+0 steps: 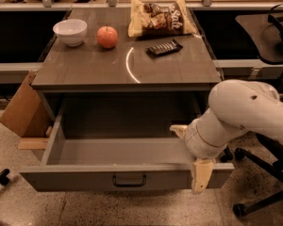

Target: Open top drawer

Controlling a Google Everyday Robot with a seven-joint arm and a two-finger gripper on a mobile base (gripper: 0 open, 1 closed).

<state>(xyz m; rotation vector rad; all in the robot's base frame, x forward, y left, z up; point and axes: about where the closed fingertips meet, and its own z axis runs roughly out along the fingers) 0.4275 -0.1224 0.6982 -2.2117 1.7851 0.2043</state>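
Note:
The top drawer of the grey cabinet is pulled far out, and its deep grey box shows empty inside. Its dark bar handle sits at the middle of the flat front. My gripper is at the right end of the drawer front. It is open: one pale finger reaches inside the box and the other finger hangs down over the outside of the front. My white arm comes in from the right and hides the drawer's right side. No other drawers show.
On the cabinet top stand a white bowl, a red apple, a chip bag and a dark snack bar. A cardboard box leans at the left. An office chair base is at the right.

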